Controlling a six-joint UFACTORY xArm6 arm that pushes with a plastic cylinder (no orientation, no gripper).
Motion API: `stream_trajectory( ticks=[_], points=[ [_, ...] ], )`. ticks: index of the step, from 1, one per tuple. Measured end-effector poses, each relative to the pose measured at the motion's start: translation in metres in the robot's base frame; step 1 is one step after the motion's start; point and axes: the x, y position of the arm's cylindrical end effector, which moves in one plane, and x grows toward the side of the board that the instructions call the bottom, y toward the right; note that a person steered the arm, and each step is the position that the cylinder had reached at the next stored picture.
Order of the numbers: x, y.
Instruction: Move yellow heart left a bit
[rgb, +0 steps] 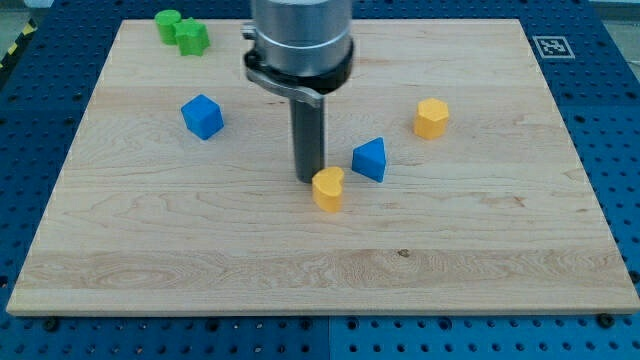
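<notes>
Yellow heart (327, 189) just below centre of the wooden surface (120, 250), touching or nearly touching my tip (309, 179) at its upper left. No claw here, only the bare rod. Blue triangle (370, 160) just to the heart's upper right; yellow hexagon (431, 118) farther right. Blue cube (202, 116) well left; green blocks (181, 31) at top left, shapes unclear.

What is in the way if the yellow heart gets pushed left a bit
Nothing visible except my tip itself, which sits just at the yellow heart's upper left. The board to the heart's left carries no blocks; the blue cube lies well toward the view's top left, off that path.
</notes>
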Motion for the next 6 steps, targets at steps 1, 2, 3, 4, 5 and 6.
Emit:
stream_trajectory(
  ticks=[1,2,3,4,5,6],
  points=[
    [0.022,0.019],
    [0.041,0.043],
    [0.050,0.068],
    [0.050,0.103],
    [0.065,0.138],
    [0.075,0.128]
  ],
)
